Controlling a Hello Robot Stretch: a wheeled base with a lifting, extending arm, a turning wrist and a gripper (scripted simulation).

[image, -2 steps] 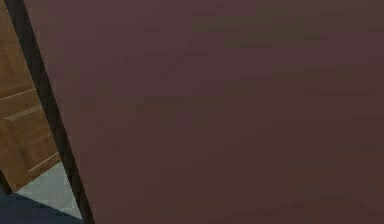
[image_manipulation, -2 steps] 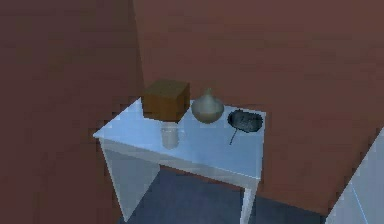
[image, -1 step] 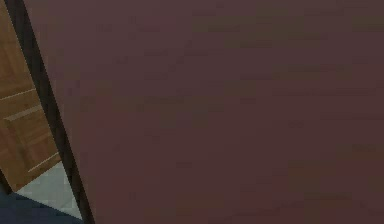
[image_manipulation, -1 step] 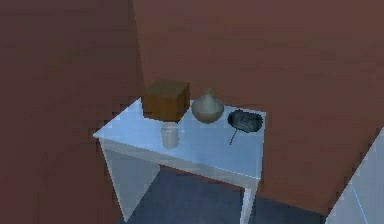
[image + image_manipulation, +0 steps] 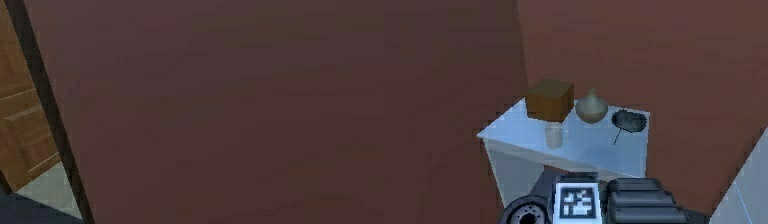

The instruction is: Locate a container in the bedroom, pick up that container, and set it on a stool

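Reddish-brown wall (image 5: 220, 100), smooth and flat, across most of the forward view. At its left edge a wooden door (image 5: 18, 110) with raised panels and visible grain, next to a dark straight frame strip (image 5: 55, 120). Below, a small wedge of grey-blue floor (image 5: 50, 190).

In the arm side view, reddish-brown again on two plain walls (image 5: 664, 50) meeting in a corner. Against that corner, a pale bluish-white table (image 5: 599, 142) with a flat rectangular top and plain sides.

On the top, four possible containers:
- At the back left, a brown cube-shaped box (image 5: 549, 100), matt like cardboard.
- Just right of it, a beige vase (image 5: 591, 107), round-bellied with a narrow neck; cannot tell if touching the box.
- Further right, near the table's right edge, a dark frying pan (image 5: 629, 122).
- In front of the box, near the front edge, a small pale cylindrical cup (image 5: 555, 135), upright.

At the bottom edge, a white square marker (image 5: 579, 203) with black marks and a dark ribbed block (image 5: 644, 205) right of it. Left of the marker, the dark rounded body of the gripper (image 5: 524, 213). Far end hard to make out; impossible to tell whether holding anything.
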